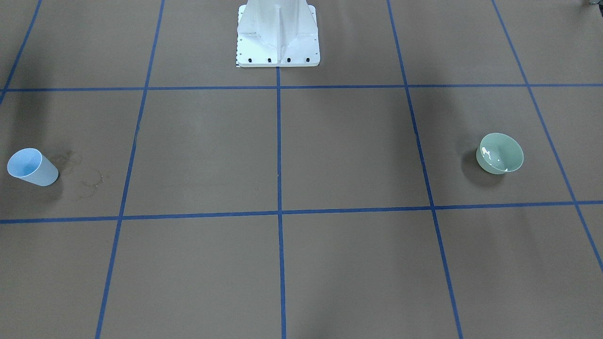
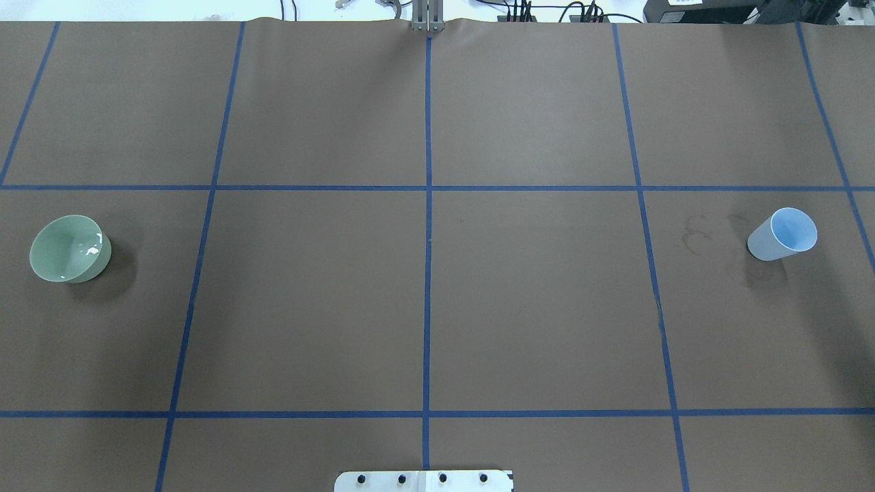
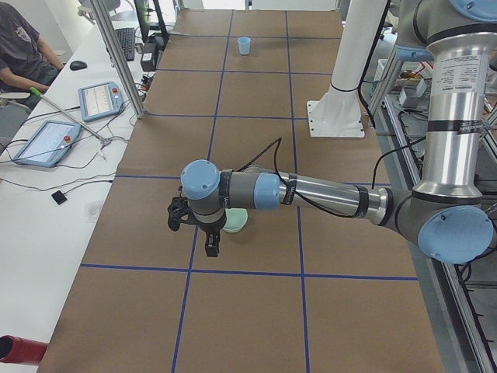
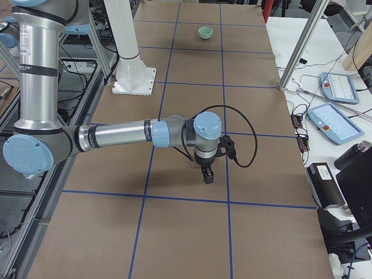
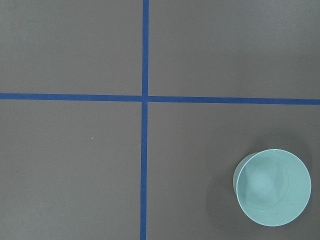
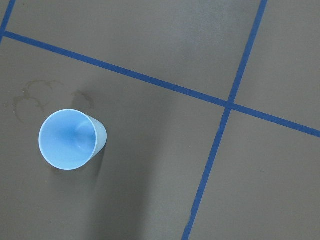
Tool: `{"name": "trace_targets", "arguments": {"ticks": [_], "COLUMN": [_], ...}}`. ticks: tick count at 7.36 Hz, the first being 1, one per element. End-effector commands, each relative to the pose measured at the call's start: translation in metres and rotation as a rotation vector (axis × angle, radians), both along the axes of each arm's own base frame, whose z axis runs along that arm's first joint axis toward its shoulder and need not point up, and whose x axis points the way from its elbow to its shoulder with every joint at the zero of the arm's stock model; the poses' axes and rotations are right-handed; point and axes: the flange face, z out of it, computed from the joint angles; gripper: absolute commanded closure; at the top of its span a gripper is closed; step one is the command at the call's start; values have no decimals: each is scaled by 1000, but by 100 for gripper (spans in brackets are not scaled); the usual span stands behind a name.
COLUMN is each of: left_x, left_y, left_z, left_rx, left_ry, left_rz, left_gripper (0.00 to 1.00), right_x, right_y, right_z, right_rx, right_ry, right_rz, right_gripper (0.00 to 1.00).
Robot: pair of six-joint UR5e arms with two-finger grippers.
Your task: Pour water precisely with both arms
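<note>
Left gripper (image 3: pixel 211 245) hangs high, the bowl (image 1: pixel 508 147) just beside and below it, water (image 1: pixel 486 152) glinting inside. Right gripper (image 4: pixel 207 175) hovers with the cup (image 6: pixel 70 139) below it, off to one side. Fingers apart or closed, holding anything? Can't tell apart or closed for either; both empty.

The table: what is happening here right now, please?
Nothing is gripped yet. The left arm hangs over the table beside a green bowl, which has glints of water inside. The right arm hangs near a blue cup standing upright on the other side. The left gripper and right gripper show only in side views, so I cannot tell whether they are open.
</note>
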Motion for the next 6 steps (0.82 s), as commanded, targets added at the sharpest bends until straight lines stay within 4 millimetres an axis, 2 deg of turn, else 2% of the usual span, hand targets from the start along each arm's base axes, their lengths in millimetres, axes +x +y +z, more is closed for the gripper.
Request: {"name": "trace_targets", "arguments": {"ticks": [1,2,6], "left_x": [-2,-1,-1], "left_y": [13,13,12], "left_z": [-9,-9,-15], "left_rx": [28,28,42], "left_ry": [-46,-48,-48], "left_rz": [2,5,5], "left_gripper": [0,0,0], "right_x": [0,1,7], "right_y": [6,6,15], "right_z": [5,15,29], "right_rx": [-17,-37,-86], "right_ry": [-4,7,65], "right_rz": [3,8,49], "right_gripper": [0,0,0]}}
